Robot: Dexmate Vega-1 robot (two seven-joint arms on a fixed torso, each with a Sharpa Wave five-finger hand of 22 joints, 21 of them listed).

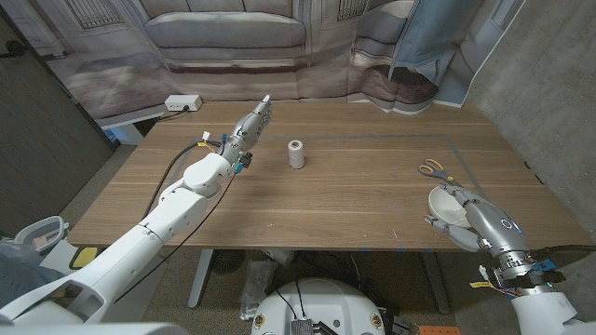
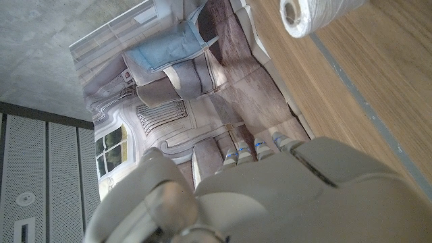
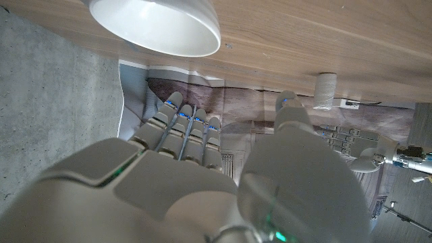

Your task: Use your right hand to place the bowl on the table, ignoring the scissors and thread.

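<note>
Head view: white bowl [image 1: 451,207] lower right on counter [image 1: 354,200], right hand [image 1: 486,225] just beside it, fingers apart, holding nothing. Scissors [image 1: 431,169] above, thread [image 1: 296,154] centre. Left hand [image 1: 250,124] extended, empty.

Right wrist view: bowl [image 3: 156,27] upper left, apart from fingers [image 3: 182,128]. Best withdrawn straight, clear of rim.

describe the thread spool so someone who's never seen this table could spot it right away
On the wooden table, look near the middle, a little toward the far edge, just right of the left hand. The thread spool stands upright alone there: a small pale cylinder, unlike the wide white bowl and the scissors at the right.
</note>
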